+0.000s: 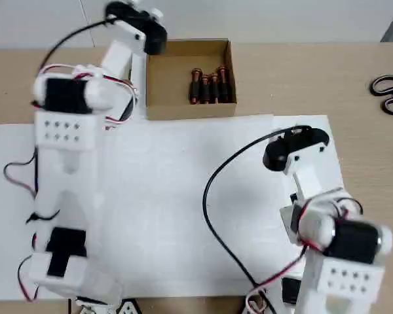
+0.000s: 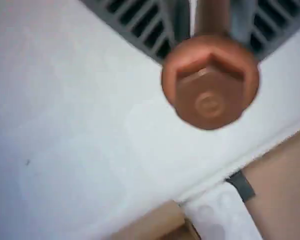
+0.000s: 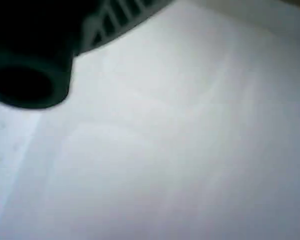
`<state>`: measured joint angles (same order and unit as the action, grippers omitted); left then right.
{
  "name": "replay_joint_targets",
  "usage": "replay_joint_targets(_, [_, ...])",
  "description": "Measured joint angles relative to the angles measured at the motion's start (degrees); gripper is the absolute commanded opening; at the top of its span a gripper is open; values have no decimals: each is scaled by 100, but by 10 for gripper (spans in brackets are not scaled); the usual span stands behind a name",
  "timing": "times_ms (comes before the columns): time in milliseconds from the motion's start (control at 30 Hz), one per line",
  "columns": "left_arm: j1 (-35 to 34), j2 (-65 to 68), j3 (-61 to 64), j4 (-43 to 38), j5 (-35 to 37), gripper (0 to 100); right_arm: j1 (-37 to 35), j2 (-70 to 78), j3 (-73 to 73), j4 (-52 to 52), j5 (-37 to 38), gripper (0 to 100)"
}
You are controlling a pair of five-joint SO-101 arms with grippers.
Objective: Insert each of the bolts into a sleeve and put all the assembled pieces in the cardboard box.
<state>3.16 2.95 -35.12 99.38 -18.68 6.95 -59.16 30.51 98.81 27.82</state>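
Gripping a copper bolt [image 2: 210, 87], the left hand [image 1: 144, 29] is closed narrow on the shank, w/ the hex head sticking out past its ribbed grey fingers [image 2: 135, 20] toward the wrist cam. In the high view that hand sits just off the near left corner of the cardboard box [image 1: 183, 110], which stands on the tan surface [image 1: 301, 78]. The right hand [image 1: 295, 147] is well apart from it, over the white paper sheet [image 1: 164, 196] nr the sheet's right side. It's closed on a black sleeve [image 3: 27, 75] (open end faces its wrist cam, bore dark). Bolt & sleeve are not joined. Four assembled pieces [image 1: 209, 85] already lie side by side in the box, toward its right half, each running front to back. Scissors [image 1: 390, 95] lie on the bare surface at the far right, away from both arms.
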Motion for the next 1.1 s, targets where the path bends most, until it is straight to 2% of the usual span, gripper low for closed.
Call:
replay_joint_targets(300, [0, -1670, 1811, 0, 88, 6, -18, -1433, 343, 9, 624, 6])
replay_joint_targets(533, [0, -2514, 2453, -123, 229, 6, -9, -2752, 1002, -70, 809, 5])
replay_joint_targets(700, [0, -3015, 2769, -176, 1029, 6, -18, -3613, 1582, -334, 809, 4])
replay_joint_targets(967, [0, -4009, 3420, -202, 2057, 6, 519, -4413, 2470, -870, 774, 3])
replay_joint_targets(1100, [0, -4695, 4026, -299, 2629, 6, 545, -4431, 2602, -1266, 158, 3])
